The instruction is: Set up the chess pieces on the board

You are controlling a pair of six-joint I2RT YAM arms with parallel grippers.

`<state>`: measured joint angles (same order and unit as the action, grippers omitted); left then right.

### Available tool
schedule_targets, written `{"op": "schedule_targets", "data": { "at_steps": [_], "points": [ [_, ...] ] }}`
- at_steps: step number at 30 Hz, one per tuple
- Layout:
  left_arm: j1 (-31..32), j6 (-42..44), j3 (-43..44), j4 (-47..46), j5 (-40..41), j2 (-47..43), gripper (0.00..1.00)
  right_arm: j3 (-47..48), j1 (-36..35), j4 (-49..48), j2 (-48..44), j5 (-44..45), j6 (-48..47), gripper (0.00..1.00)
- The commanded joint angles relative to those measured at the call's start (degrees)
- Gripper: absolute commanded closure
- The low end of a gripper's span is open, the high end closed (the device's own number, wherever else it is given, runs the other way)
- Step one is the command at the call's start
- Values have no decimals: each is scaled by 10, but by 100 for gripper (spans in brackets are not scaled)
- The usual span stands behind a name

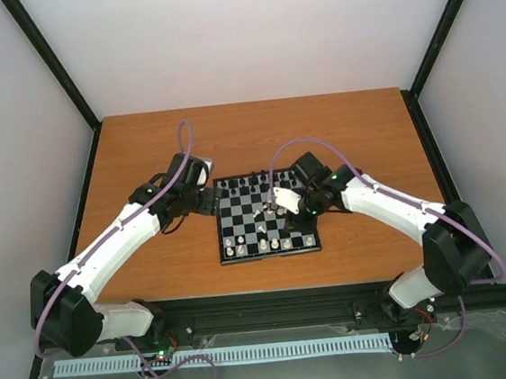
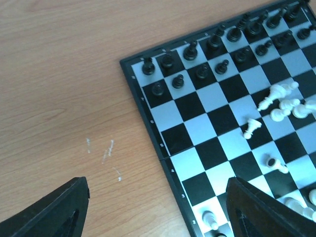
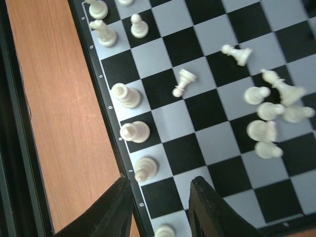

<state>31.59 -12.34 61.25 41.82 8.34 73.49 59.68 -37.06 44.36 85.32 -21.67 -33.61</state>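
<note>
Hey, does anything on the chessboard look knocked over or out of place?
Yes. Several white pieces lie toppled in a loose heap near the middle of the board, off their home squares. The black pieces stand in two tidy rows.

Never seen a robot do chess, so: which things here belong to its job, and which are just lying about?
Part of the job: the board; black chess pieces standing in the far rows; white chess pieces, some upright along the near edge, others toppled mid-board.
Just there: white slotted strip beside the table; pale scuff marks on it.
</note>
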Motion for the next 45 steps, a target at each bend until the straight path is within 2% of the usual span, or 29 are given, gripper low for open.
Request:
{"op": "schedule_targets", "data": {
  "at_steps": [1, 5, 12, 19, 22, 26, 30, 33, 35, 45],
  "points": [
    [-2, 19, 15, -2, -53, 16, 23, 13, 22, 4, -25, -12, 1, 66],
    [-2, 22, 18, 2, -70, 31, 25, 27, 28, 2, -16, -4, -5, 66],
    [-1, 31, 10, -19, -155, 50, 33, 41, 41, -15, -15, -1, 8, 66],
    [11, 9, 23, -41, -197, 100, 38, 25, 100, -16, -29, -43, 16, 66],
    [45, -8, 45, -41, -186, 138, 39, 10, 126, -23, -41, -62, 14, 66],
    [105, -24, 74, -44, -130, 188, 38, -2, 142, -26, -53, -73, 10, 66],
    [112, -42, 68, -81, -118, 210, 39, -2, 146, -23, -58, -82, 8, 66],
    [112, -41, 72, -84, -100, 226, 44, -2, 146, -18, -55, -96, 8, 65],
    [112, -32, 78, -76, -116, 237, 48, -2, 146, -17, -55, -98, 8, 65],
    [112, -8, 79, -79, -186, 282, 57, -10, 146, -18, -60, -99, 2, 65]
  ]
}}
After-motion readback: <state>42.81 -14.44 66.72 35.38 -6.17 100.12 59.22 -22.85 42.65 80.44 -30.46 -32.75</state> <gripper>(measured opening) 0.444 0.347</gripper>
